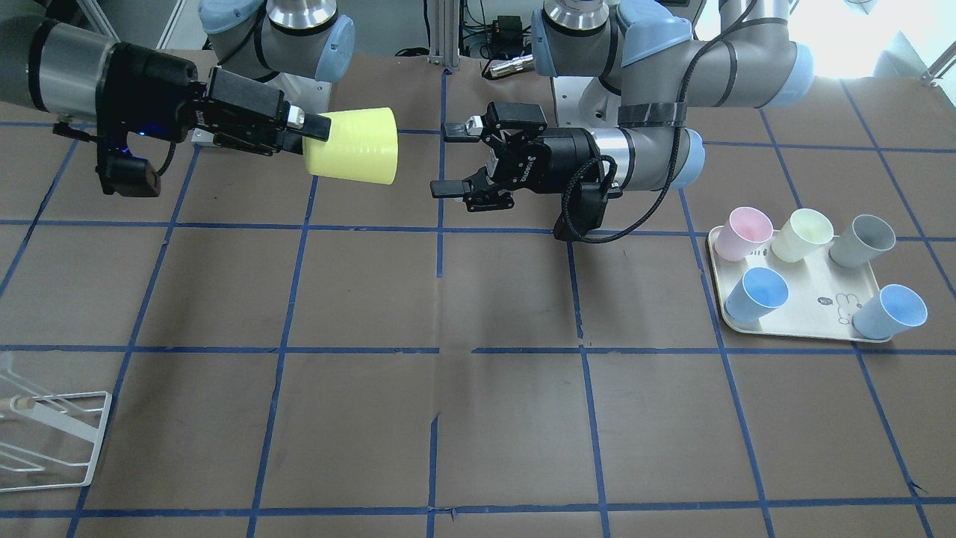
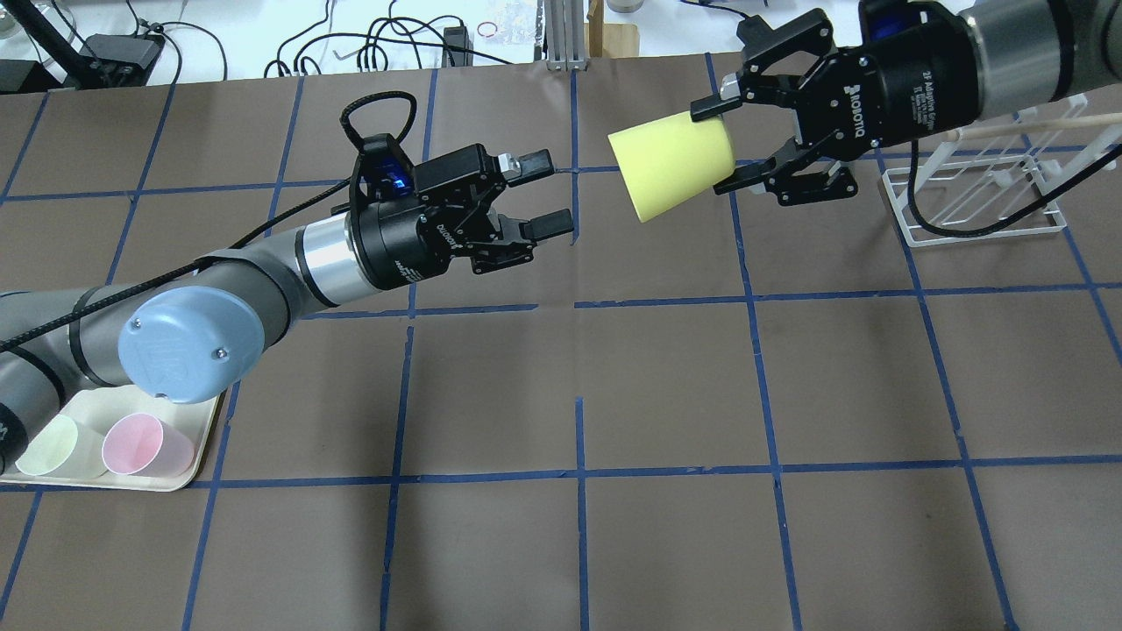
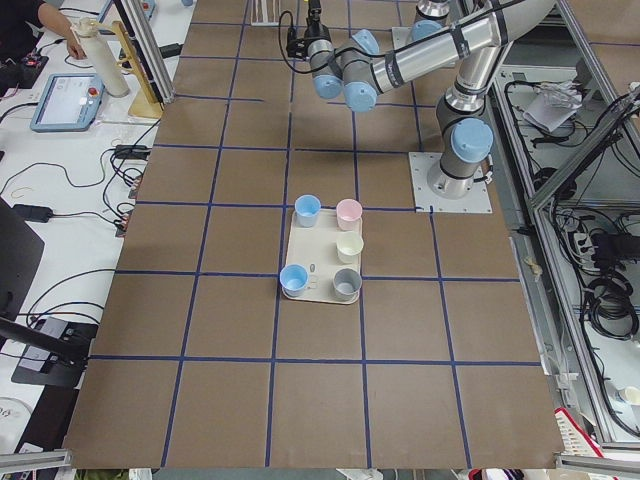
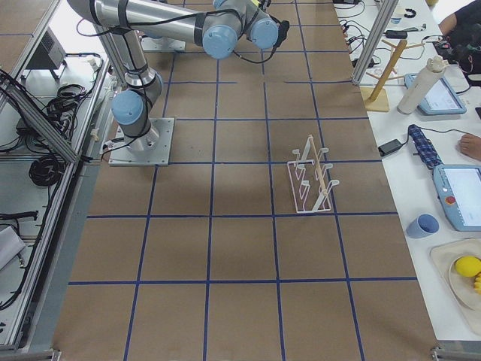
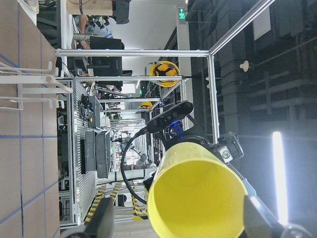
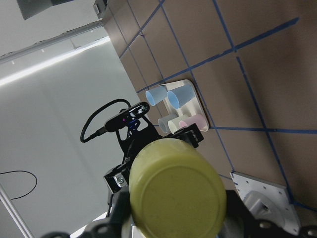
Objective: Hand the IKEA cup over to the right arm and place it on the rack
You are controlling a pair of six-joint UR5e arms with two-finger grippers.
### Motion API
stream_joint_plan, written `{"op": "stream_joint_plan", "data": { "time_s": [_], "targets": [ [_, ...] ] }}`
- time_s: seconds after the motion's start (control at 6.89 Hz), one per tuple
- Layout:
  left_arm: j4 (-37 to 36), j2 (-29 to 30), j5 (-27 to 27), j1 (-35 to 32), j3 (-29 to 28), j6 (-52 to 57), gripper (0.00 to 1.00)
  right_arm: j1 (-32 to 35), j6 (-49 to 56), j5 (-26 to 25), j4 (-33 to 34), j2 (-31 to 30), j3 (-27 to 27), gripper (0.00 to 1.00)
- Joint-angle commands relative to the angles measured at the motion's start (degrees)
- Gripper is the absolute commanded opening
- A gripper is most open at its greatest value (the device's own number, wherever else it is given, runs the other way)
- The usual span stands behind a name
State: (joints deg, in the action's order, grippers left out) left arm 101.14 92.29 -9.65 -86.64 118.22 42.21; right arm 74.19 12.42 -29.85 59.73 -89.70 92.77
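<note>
"What sits nearest in the overhead view?"
"A cream plastic tray [image 1: 810,288] of pastel cups, well left of the bright lemon-yellow plastic tumbler [image 2: 673,165]."
"Next?"
"The left black two-finger gripper [image 2: 545,194], spread wide and empty, just short of the tumbler's mouth."
"And the tumbler?"
"Aloft, sideways, its base end pinched by the right black two-finger gripper [image 2: 717,145]. The white wire rack [image 4: 313,179] stands beyond, to its right."
</note>
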Motion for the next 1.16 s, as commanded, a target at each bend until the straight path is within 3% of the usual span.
{"op": "stream_joint_plan", "data": {
  "time_s": [0.0,0.29,0.44,0.58,0.73,1.02],
  "targets": [
    [-0.1,1.3,12.4,4.2,-4.6,-4.9,1.00,-2.7,-5.2,-14.1,8.3,0.1,-2.2,0.62],
    [-2.2,3.9,24.9,6.8,-10.7,-14.3,1.00,-3.1,-7.0,-30.3,20.5,0.4,-2.2,0.62],
    [-7.4,5.3,36.1,7.3,-13.7,-20.8,1.00,-3.1,-5.9,-39.3,27.6,1.5,-2.2,0.64],
    [-17.1,6.8,47.7,7.3,-15.7,-30.2,1.00,-3.1,-4.2,-46.4,33.2,2.6,-2.2,0.64],
    [-24.4,7.6,62.2,6.7,-17.6,-36.7,1.00,-3.1,0.5,-50.5,38.2,3.6,-2.1,0.64],
    [-22.6,7.2,88.8,3.2,-24.2,-36.8,1.00,-4.3,4.7,-61.8,52.9,7.9,-2.0,0.66]
  ]
}}
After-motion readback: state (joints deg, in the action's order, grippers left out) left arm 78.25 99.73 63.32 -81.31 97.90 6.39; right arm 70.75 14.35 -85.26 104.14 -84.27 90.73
